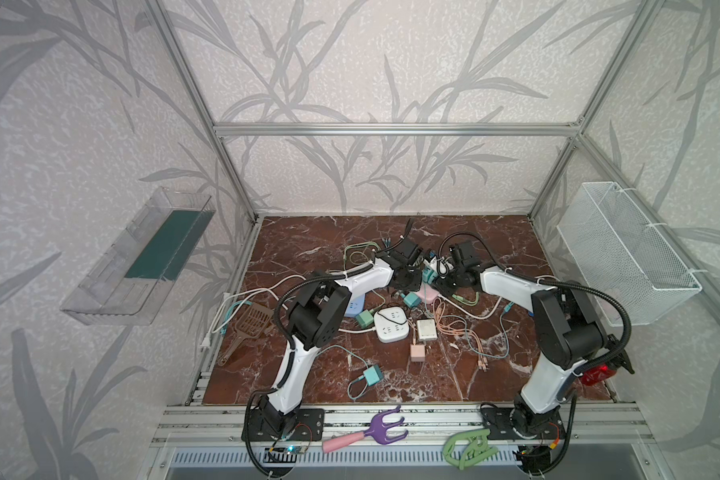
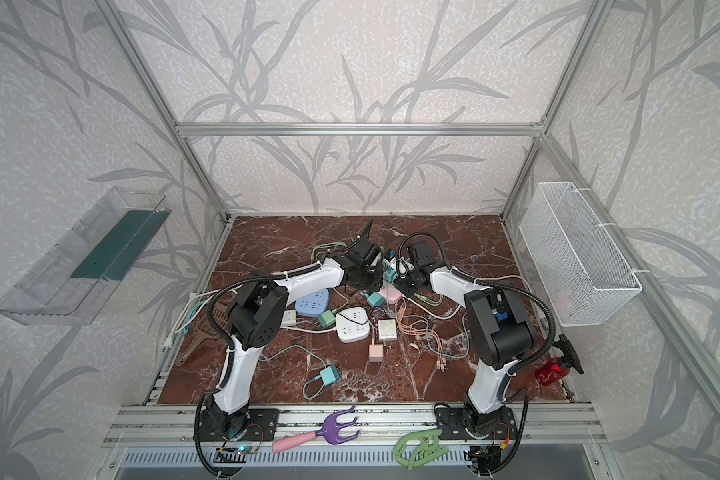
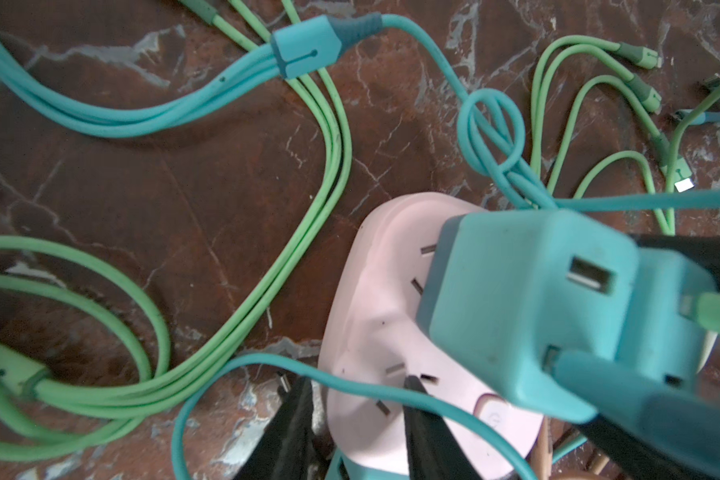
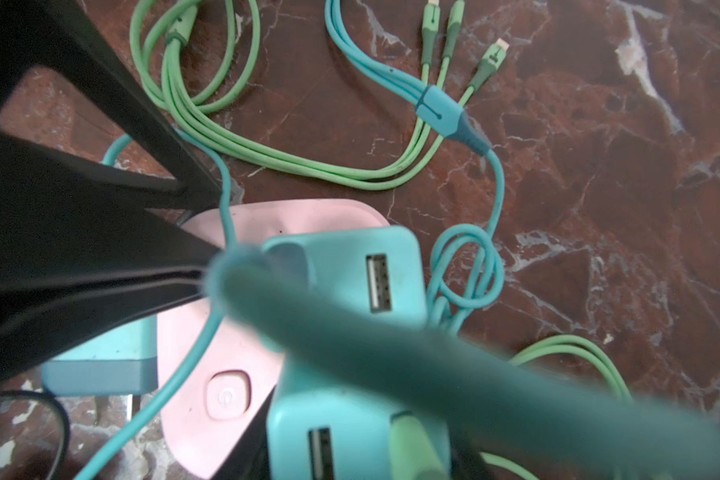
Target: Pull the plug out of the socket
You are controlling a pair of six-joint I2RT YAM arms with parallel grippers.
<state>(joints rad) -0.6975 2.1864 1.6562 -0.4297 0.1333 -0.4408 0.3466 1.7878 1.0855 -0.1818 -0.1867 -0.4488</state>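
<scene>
The plug (image 4: 296, 415) (likely light, rigid, slick) wants holding by its flat sides, where the right gripper (image 4: 358, 453) clamps it, pink socket (image 4: 179, 432) just beyond the jaws.

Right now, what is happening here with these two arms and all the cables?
The left end effector has its jaws open around the pink socket's edge, apparently to steady it. The right end effector is shut on a teal plug that carries a green cable. Whether that plug is out of the socket yet, I cannot tell. A second plug sits on the socket beside it.
</scene>
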